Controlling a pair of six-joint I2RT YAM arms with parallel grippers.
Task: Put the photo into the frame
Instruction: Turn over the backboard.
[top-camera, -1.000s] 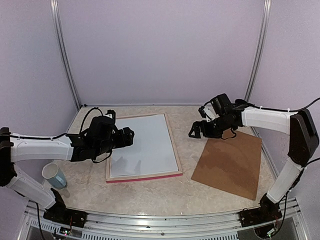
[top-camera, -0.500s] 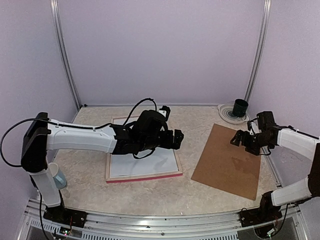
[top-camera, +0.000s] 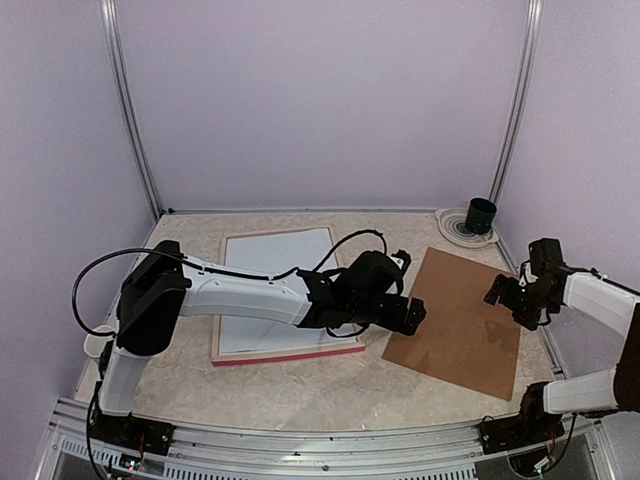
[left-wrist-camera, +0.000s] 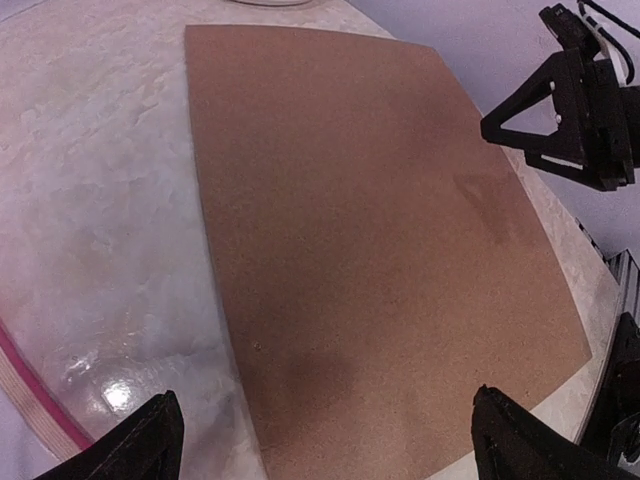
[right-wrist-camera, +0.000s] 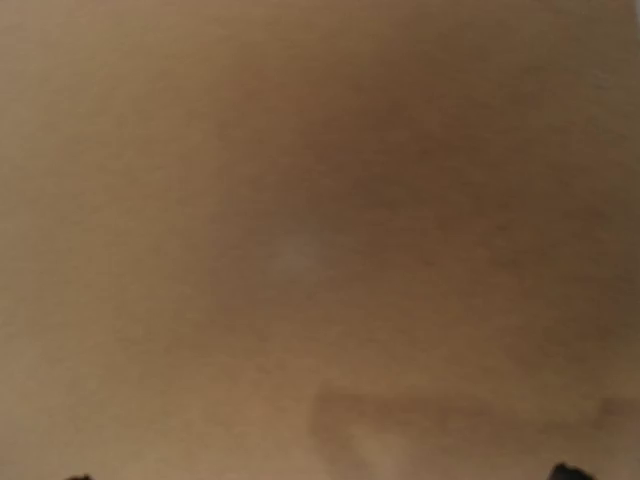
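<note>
count: one frame (top-camera: 290, 354), one brown board (top-camera: 460, 335), one dark cup (top-camera: 481, 214) on one round dish (top-camera: 450, 228), two grippers. the frame lay flat on the table (top-camera: 300, 390), left of centre. its near edge was pink-red, its side rails pale wood, and a white sheet (top-camera: 285, 295) filled its opening. no printed picture side showed. the board lay flat to its right. the left gripper (top-camera: 408, 316) hung over the board's left edge, jaws wide apart, empty. the right gripper (top-camera: 508, 296) stood over the board's right side, jaws spread, empty.

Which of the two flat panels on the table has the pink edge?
The frame on the left, white inside; the brown board beside it is plain.
</note>
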